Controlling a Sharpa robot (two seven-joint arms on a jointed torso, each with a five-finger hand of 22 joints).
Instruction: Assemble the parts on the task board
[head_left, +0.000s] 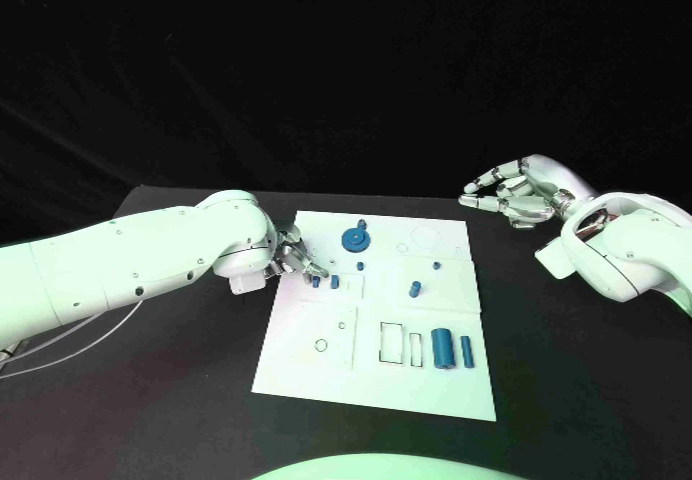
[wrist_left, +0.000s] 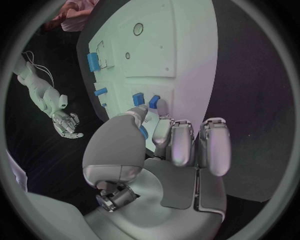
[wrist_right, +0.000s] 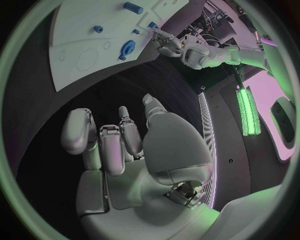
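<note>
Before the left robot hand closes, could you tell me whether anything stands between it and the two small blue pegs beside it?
Nothing visible does. The left robot hand has its fingertips right at the two small blue pegs on the white board, with no other piece between them.

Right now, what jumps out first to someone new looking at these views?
The white task board in the middle of the black table, dotted with small blue parts, the round blue gear-like part near its far edge being the boldest. The left robot hand sits at the board's left edge, fingertips by two small blue pegs. The right robot hand is off the board beyond its far right corner, fingers curled, holding nothing.
</note>
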